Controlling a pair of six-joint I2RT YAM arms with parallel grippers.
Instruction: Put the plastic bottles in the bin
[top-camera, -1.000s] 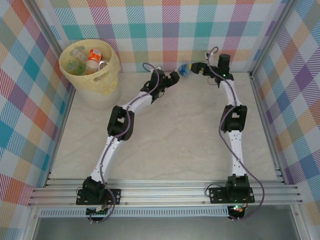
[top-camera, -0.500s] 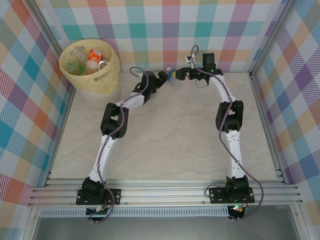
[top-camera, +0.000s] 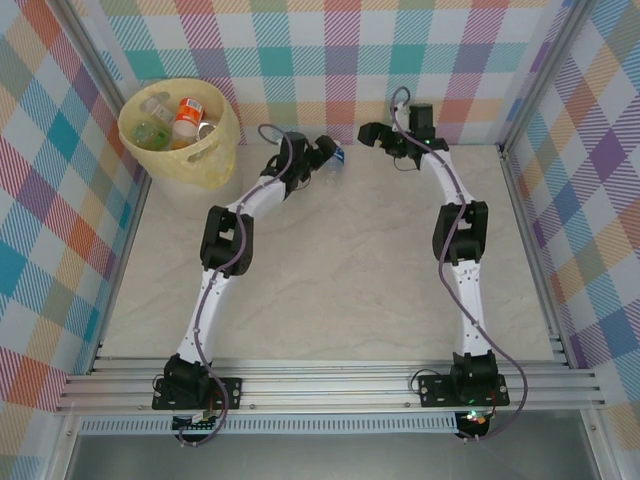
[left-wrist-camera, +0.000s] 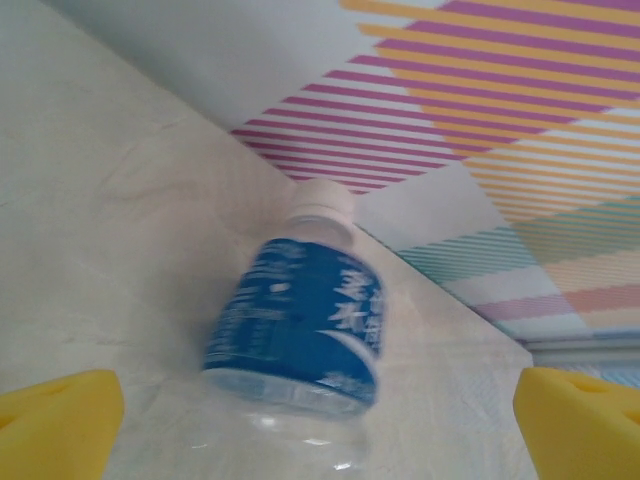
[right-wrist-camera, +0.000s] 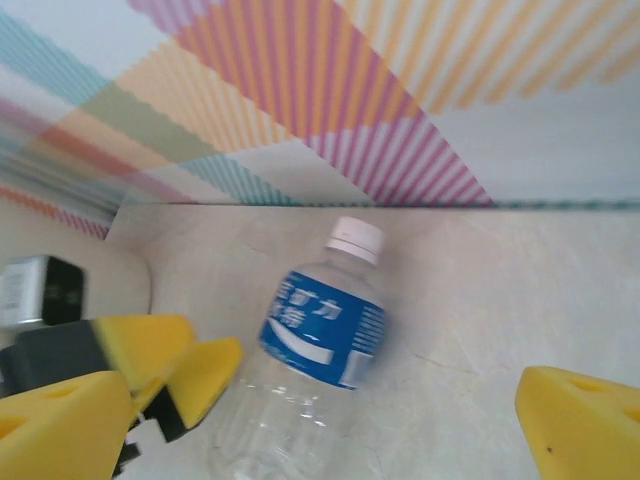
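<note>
One blue-label bottle (top-camera: 339, 155) lies on the worktop (top-camera: 340, 270) at the far edge, close to the checked back wall (top-camera: 340, 60). It is right of the bin (top-camera: 205, 172) and well apart from it. Clear body, blue label, white cap (left-wrist-camera: 320, 196), with the cap pointing toward the wall. It is slightly blurred in both wrist views.

The left gripper (top-camera: 328, 151) is at the bottle, its arm stretched diagonally from the near-left base. In the left wrist view it is spread wide, with yellow fingertips (left-wrist-camera: 55, 425) at the two bottom corners and the bottle between them. The fingertips stand clear of the bottle's sides: released, nothing grasped.

The right gripper (top-camera: 366, 131) sits just right of the bottle, near the back wall and apart from it. In the right wrist view its fingertips are far apart at the lower corners: also released, empty. The same view shows the bottle lying ahead on the worktop, cap toward the wall. The left gripper's yellow pads (right-wrist-camera: 200, 365) are at left, just beside the bottle's lower body; cannot tell if they touch.

The bin stands upright in the far-left corner, pale yellow, with an oval handle cut-out (top-camera: 205, 152) on its near side. Inside are an orange-label bottle (top-camera: 187, 115), a green-label bottle (top-camera: 152, 133) and at least one more clear one. The exact count cannot be told.
</note>
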